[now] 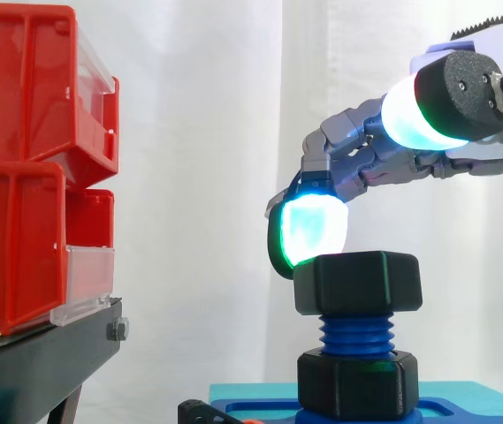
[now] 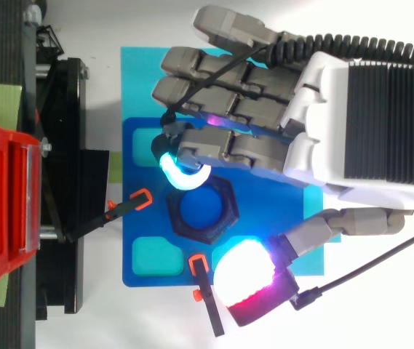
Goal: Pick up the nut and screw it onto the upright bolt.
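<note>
Side view: nut sits atop the upright bolt, on its thread. hand above the bolt, spread loose, gripping nothing; one fingertip touches the nut's upper corner, thumb high above the bolt. Top view: thumb pad just beside the bolt's nut

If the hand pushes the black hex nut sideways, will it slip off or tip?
Probably neither: the hex nut sits level, threaded on the blue bolt, so it should turn rather than slide. It looks rigid plastic, likely light. Its flat sides should give the hand grip.
</note>
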### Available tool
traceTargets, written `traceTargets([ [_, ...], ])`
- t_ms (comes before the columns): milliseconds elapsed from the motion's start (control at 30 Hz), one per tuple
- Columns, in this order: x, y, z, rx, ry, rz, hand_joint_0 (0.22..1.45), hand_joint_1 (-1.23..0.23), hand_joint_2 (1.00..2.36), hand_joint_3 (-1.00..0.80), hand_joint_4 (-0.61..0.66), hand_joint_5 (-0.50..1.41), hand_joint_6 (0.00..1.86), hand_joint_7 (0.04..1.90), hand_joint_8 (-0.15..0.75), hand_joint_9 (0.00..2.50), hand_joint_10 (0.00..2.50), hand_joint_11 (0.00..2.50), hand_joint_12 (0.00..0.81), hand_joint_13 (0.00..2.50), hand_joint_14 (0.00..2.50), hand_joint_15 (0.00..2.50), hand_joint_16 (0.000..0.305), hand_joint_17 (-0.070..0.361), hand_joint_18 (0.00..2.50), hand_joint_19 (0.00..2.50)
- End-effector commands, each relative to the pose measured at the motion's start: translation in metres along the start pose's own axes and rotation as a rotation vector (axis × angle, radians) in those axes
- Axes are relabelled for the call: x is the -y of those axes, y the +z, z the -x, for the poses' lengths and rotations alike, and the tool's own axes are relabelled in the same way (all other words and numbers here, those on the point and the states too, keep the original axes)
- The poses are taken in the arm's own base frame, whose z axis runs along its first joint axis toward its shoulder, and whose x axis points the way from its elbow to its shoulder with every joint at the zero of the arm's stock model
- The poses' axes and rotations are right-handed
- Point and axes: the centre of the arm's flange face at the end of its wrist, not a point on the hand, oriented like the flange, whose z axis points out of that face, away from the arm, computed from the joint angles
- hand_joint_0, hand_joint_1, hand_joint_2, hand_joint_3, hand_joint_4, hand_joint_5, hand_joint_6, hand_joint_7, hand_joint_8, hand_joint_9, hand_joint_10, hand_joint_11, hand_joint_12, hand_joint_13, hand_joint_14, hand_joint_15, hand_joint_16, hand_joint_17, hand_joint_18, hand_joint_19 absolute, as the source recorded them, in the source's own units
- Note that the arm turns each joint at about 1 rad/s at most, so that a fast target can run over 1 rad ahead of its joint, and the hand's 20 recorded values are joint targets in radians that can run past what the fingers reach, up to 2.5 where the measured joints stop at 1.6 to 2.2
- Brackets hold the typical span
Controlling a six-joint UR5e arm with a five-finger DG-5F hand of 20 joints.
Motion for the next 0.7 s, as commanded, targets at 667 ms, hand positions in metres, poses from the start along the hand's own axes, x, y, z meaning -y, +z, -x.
traceTargets([
  [667,0.015,-0.006,-0.001,-0.047,-0.010,-0.029,0.50,-0.30,1.00,-0.50,0.25,-0.05,0.58,1.26,0.303,0.59,0.00,0.00,0.282,0.26,0.00,0.00,0.030,0.068,0.00,0.00],
])
